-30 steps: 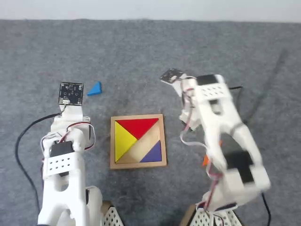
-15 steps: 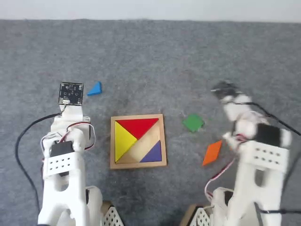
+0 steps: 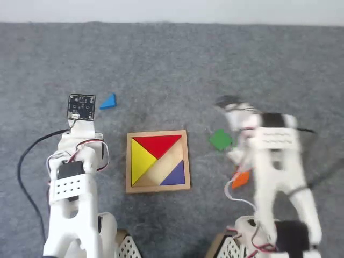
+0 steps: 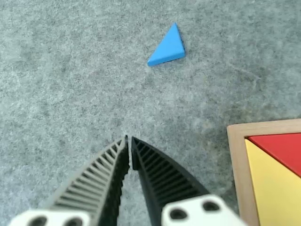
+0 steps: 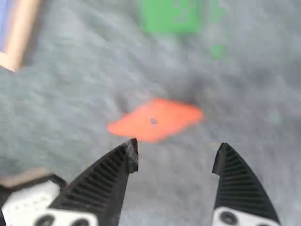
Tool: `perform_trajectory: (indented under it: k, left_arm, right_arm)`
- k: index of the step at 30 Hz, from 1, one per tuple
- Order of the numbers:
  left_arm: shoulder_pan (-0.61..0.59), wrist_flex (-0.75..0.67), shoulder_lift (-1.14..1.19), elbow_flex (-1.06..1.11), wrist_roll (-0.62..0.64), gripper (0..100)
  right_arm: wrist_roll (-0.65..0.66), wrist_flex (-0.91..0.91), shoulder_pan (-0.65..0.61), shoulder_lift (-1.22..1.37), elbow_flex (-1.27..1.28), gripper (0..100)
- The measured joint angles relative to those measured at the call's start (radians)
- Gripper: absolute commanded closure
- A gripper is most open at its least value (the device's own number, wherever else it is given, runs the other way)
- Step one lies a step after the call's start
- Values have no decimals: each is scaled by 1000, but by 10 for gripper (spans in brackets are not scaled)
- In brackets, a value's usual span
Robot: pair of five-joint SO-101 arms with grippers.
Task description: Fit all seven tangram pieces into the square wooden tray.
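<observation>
Our right claw hangs released by the thin orange wooden parallelogram, which we judge light, rigid and low-lying, best pinched across its long edges.

The desk has a grey, felt-like surface with a rough, mottled nap that runs unbroken from the near edge to the far side, where it ends in a straight line against a pale, plain strip, all under soft, even light.
</observation>
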Motion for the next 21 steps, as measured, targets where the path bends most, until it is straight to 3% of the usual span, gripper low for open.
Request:
perform_trajectory:
  k: [3, 6, 14, 21]
  left_arm:
    - [0, 0, 0, 0, 0, 987]
    - [0, 0, 0, 0, 0, 987]
    - [0, 0, 0, 0, 0, 987]
    - [0, 0, 0, 0, 0, 987]
  right_arm:
    - [-112, -98, -157, 92, 0, 742]
    - [-169, -187, -190, 209, -14, 746]
    - [-189, -239, -58, 411, -140, 997]
    - [-187, -241, -31, 428, -176, 991]
